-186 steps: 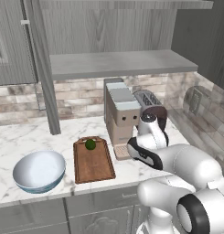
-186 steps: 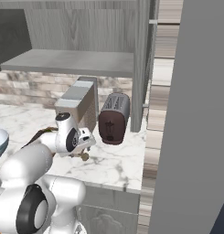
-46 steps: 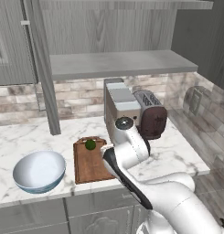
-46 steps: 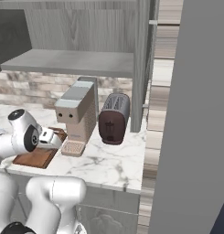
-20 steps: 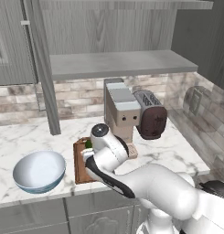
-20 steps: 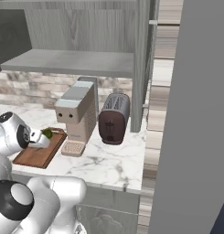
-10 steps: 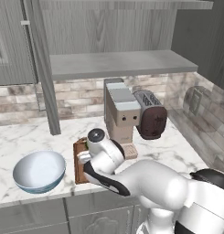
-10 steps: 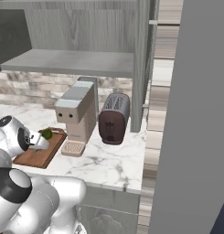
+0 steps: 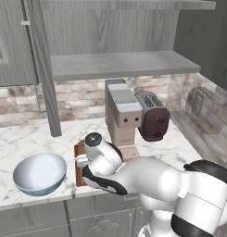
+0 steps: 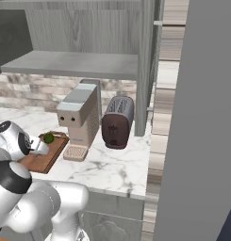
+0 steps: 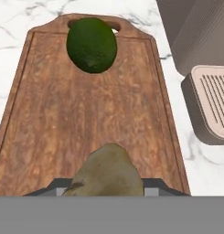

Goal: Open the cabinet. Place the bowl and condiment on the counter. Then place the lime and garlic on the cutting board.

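Swinging left since earlier, gripper [image 11: 106, 189] holds garlic [image 11: 108, 173] at bottom centre, above cutting board [image 11: 49, 123], clear of lime [image 11: 92, 44].

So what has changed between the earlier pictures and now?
The arm has swung left from beside the toaster and coffee machine to the near end of the cutting board. Its gripper holds the garlic just over the board. The lime stays at the board's handle end; the bowl, machines and open cabinet have not moved.
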Controlling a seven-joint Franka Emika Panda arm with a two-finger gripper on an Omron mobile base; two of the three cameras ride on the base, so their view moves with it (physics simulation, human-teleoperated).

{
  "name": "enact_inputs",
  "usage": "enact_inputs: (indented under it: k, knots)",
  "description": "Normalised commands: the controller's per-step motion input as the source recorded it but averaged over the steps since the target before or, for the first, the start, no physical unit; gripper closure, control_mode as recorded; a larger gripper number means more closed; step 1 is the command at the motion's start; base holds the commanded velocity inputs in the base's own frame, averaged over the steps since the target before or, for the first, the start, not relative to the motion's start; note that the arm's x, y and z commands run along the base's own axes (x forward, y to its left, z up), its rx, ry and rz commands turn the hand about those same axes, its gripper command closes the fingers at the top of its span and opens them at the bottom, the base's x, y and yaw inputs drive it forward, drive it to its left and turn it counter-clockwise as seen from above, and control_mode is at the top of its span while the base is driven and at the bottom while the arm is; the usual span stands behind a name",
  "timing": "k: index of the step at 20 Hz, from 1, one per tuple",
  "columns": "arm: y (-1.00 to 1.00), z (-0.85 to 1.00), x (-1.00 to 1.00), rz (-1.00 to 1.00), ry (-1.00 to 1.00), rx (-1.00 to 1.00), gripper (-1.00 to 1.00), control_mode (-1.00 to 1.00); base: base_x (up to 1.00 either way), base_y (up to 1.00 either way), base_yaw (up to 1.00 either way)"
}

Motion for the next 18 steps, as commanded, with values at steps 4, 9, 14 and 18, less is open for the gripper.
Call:
enact_inputs:
  k: [4,9,14,18]
  knots:
    - [0.0,-0.1,0.0,0.0,0.0,0.0,1.0,-1.0,0.0,0.0,0.0]
    - [0.0,-0.14,0.0,0.0,0.0,0.0,1.0,-1.0,0.0,0.0,0.0]
    - [0.0,-0.1,0.02,0.0,0.0,0.0,1.0,-1.0,0.0,0.0,0.0]
    - [0.0,-0.09,0.01,0.0,0.0,0.0,1.0,-1.0,0.0,0.0,0.0]
